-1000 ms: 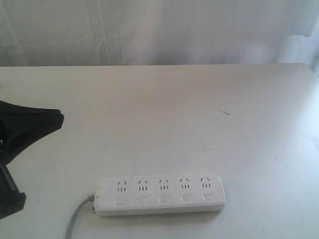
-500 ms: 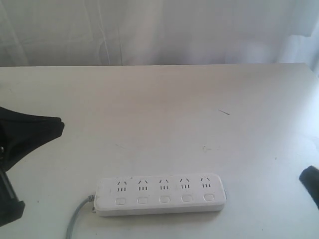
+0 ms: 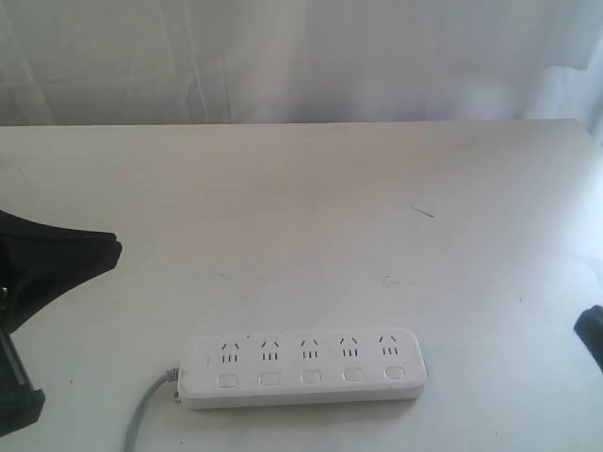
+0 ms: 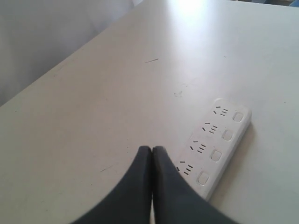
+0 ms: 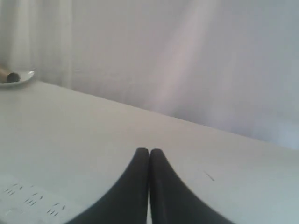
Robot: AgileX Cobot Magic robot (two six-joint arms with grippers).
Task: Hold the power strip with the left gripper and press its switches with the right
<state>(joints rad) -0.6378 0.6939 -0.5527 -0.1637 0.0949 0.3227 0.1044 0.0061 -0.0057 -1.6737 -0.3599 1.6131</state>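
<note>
Exterior view: the power strip (image 3: 303, 369) lies flat on the white worktop (image 3: 311, 188), toward the near edge, its long axis running side to side across your view. The grey cord (image 3: 143, 414) leaves its left end, and the rounded free end points right. Five switches (image 3: 311, 378) sit in a row along the nearer side, below the sockets. Your left pincer (image 3: 115, 248) hangs at the left edge, well apart from the strip; the left wrist view shows its fingers pressed together on nothing. Your right pincer (image 5: 149, 151) is likewise closed and empty, only a black sliver at the exterior view's right edge. Against half a second ago, the strip has not moved, the left pincer sits almost where it was, and the right one has slipped back toward the edge. A second ago it was out of view.
</note>
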